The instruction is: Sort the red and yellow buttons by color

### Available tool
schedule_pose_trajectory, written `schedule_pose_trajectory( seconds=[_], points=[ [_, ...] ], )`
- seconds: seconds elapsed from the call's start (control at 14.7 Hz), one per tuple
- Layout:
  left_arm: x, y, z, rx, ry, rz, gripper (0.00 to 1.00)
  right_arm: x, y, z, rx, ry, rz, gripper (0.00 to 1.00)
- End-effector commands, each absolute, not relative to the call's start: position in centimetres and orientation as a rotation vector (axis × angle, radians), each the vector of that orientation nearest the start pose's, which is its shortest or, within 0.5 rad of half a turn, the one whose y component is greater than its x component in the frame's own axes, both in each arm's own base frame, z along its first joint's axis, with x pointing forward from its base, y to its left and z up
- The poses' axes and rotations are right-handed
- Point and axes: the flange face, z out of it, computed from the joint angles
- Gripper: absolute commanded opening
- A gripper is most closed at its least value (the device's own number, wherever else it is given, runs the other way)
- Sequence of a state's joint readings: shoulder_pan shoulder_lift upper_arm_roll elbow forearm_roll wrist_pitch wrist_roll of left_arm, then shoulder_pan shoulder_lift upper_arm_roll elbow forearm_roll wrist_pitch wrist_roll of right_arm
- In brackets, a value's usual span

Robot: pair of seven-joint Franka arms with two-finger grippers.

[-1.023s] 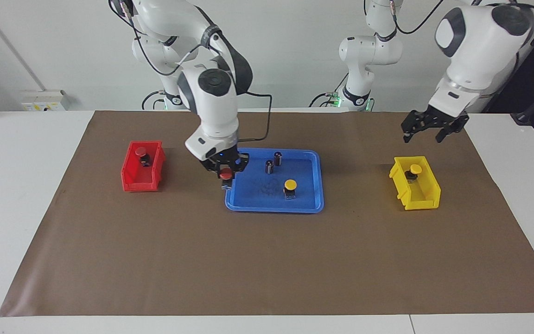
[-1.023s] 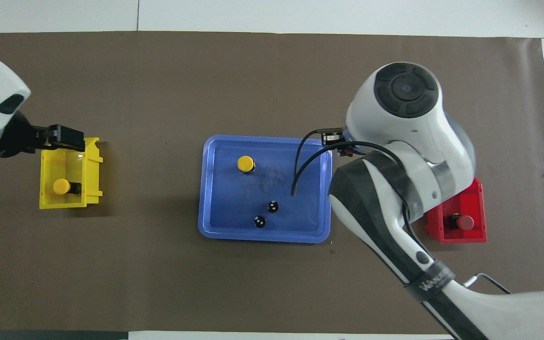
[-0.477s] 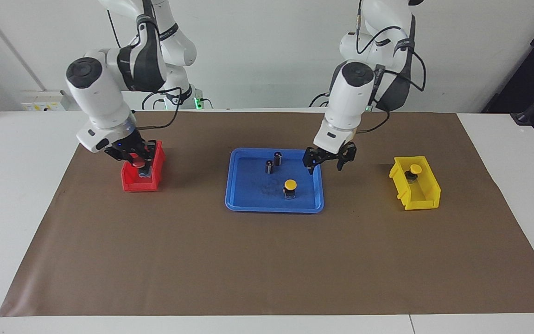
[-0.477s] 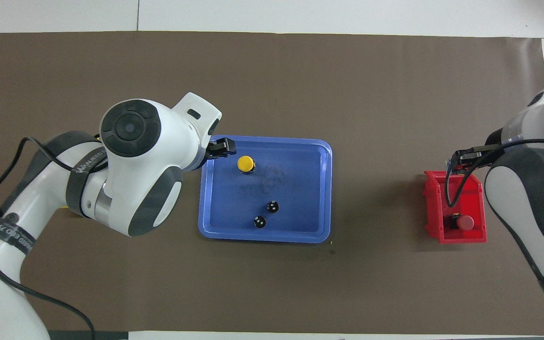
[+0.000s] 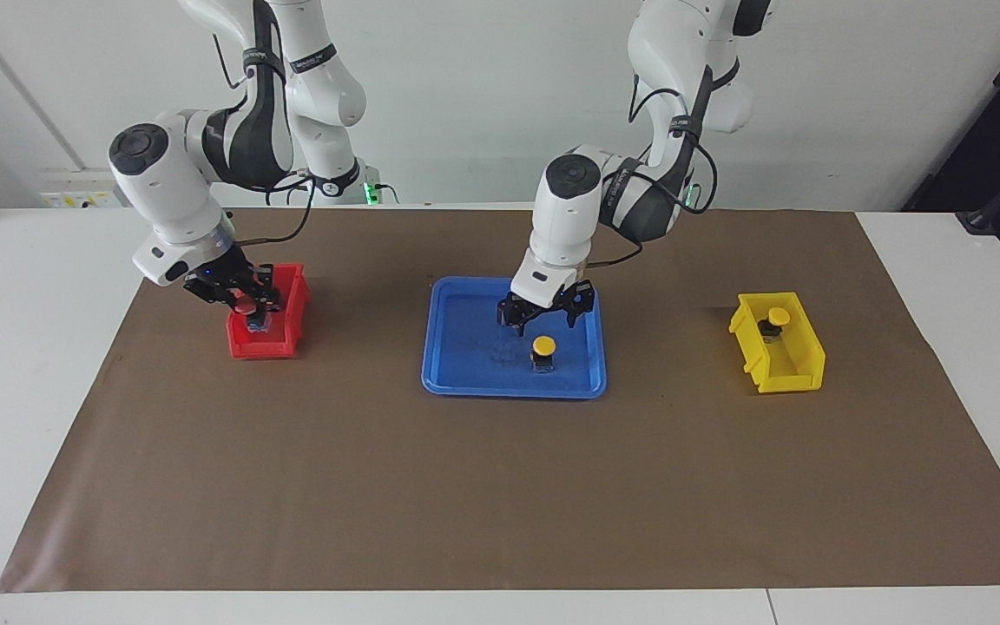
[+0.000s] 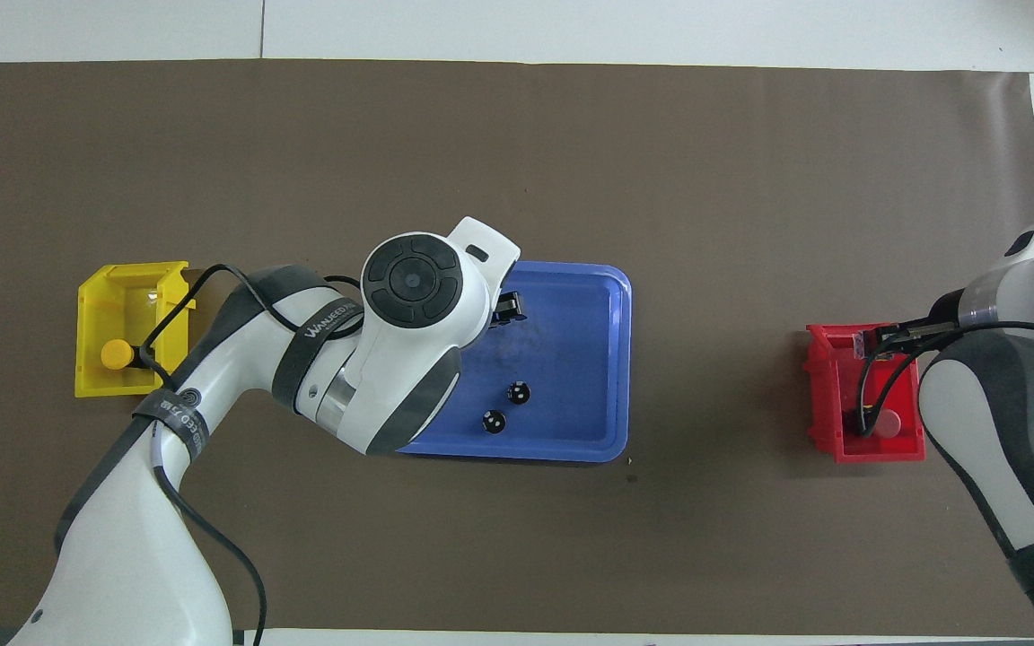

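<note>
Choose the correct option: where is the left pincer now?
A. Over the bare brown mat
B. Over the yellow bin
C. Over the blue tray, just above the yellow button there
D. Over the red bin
C: in the facing view the left pincer hangs open over the blue tray, just above the yellow button.

My left arm bends down over the middle of the surface, wrist vertical, and my left gripper (image 5: 546, 314) points straight down with its fingers spread apart. My right arm reaches out low toward its own end, my right gripper (image 5: 244, 304) pointing straight down and clamped on a load.
</note>
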State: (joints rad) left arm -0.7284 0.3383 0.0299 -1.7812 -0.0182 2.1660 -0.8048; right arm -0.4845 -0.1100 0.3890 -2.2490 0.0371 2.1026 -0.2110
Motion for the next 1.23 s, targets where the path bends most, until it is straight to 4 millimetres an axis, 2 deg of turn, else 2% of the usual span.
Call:
schedule_pose_trajectory(
  seconds=[0.0,0.34,0.48,0.82,0.89,0.95,1.02,1.09,1.16],
  points=[
    [51.0,-42.1,36.3,-3.153,-0.198,-0.085,0.95,48.1,-5.3,39.5,-3.131,-0.147,0.065,0.23],
    [51.6,-41.2,36.2,-3.138,-0.215,-0.08,0.81,47.2,-5.1,37.3,-3.138,-0.146,0.045,0.23],
    [51.5,-41.0,36.1,-3.123,-0.213,-0.063,0.71,46.9,-5.0,36.3,-3.143,-0.151,0.008,0.23],
    [51.1,-40.4,36.8,-3.097,-0.216,-0.016,0.61,46.7,-5.1,34.2,-3.129,-0.145,0.027,0.26],
    [51.1,-40.4,36.9,-3.099,-0.216,-0.019,0.59,46.8,-5.1,34.2,-3.13,-0.149,0.017,0.35],
    [51.1,-40.6,36.9,-3.104,-0.218,-0.028,0.55,46.8,-5.1,34.3,-3.13,-0.15,0.017,0.5],
    [51.1,-40.6,36.9,-3.108,-0.224,-0.028,0.48,46.9,-5.1,34.4,-3.13,-0.156,0.015,0.54],
    [51.0,-40.7,36.9,-3.112,-0.228,-0.025,0.39,47.1,-5.1,34.7,-3.13,-0.155,0.014,0.61],
    [51.0,-40.8,37.0,-3.114,-0.227,-0.025,0.21,47.5,-5.1,35.1,-3.127,-0.156,0.018,0.69]
  ],
)
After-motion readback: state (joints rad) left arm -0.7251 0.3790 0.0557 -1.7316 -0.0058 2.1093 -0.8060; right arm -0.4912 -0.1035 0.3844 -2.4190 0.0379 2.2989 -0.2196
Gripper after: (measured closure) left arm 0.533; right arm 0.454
